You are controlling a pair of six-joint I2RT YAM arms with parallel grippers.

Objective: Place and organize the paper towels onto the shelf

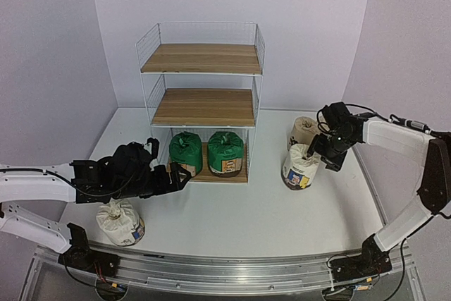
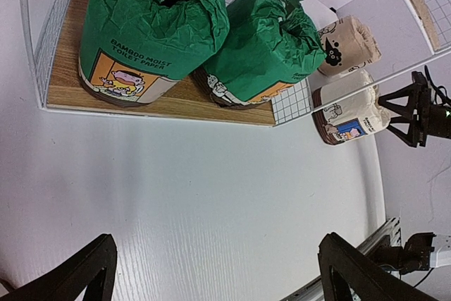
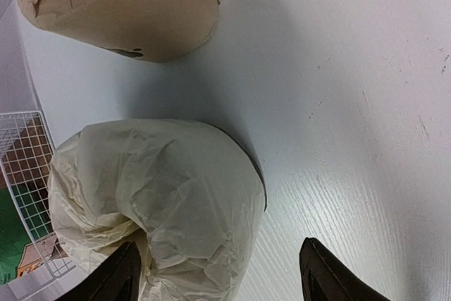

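Lilac walls (image 1: 56, 47) enclose the white table (image 1: 282, 216) bearing the shelf (image 1: 202, 107).

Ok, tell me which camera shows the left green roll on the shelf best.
The left wrist view: the left green roll is large and close, label readable. The top view shows it small on the bottom tier of the shelf. The right wrist view shows only a green sliver behind wire mesh; which roll is unclear.

The top camera looks down from high behind me, facing the shelf (image 1: 201, 58) from well back. My left wrist camera sits close to the shelf's bottom tier, tilted. My right wrist camera hangs just over the white roll (image 3: 158, 195) right of the shelf. All three views share that roll, and the mesh at this view's edge is probably the shelf's.
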